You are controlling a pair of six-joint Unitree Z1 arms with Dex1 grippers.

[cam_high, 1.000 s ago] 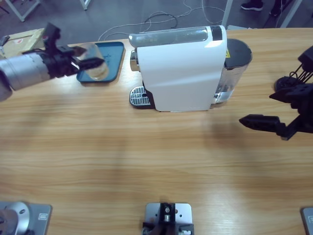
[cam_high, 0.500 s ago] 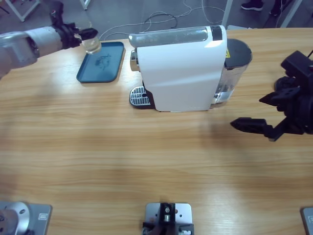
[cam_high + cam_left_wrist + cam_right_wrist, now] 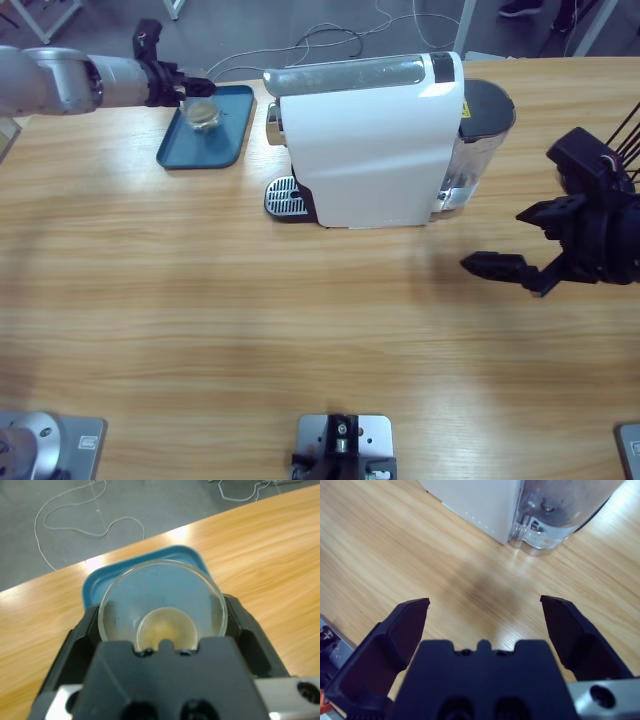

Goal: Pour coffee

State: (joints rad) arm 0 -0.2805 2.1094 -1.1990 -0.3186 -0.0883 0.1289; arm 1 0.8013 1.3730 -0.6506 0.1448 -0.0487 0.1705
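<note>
**Left fingers clamped on the glass over the tray, right fingers spread wide**

From my station I see the left gripper (image 3: 196, 88) reaching in from the 9 o'clock edge toward the 10 o'clock part of the long wooden tabletop (image 3: 300, 320). Its black fingers (image 3: 80, 640) are closed around a small clear drinking glass (image 3: 162, 612), one on each side of its wall. In the left wrist view I look straight down into the glass: the bottom shows only a pale yellowish film, and I cannot make out any dark coffee in it. The glass (image 3: 204, 114) sits over the far half of a blue rectangular tray with rounded corners (image 3: 215, 145); I cannot tell whether it touches the tray or hangs just above it.

Just beside the tray, toward 3 o'clock of it, stands a white boxy coffee machine (image 3: 365, 140) with a metal drip grate (image 3: 283, 197) at its foot and a clear water tank with a dark lid (image 3: 480, 140) on its other end.

The right gripper (image 3: 515, 245) comes in from the 3 o'clock edge, well apart from the glass, with its fingers (image 3: 402, 630) spread wide and nothing between them. In the right wrist view bare wood lies below them, and the tank (image 3: 560, 515) and a corner of the machine (image 3: 480, 505) lie ahead.
</note>
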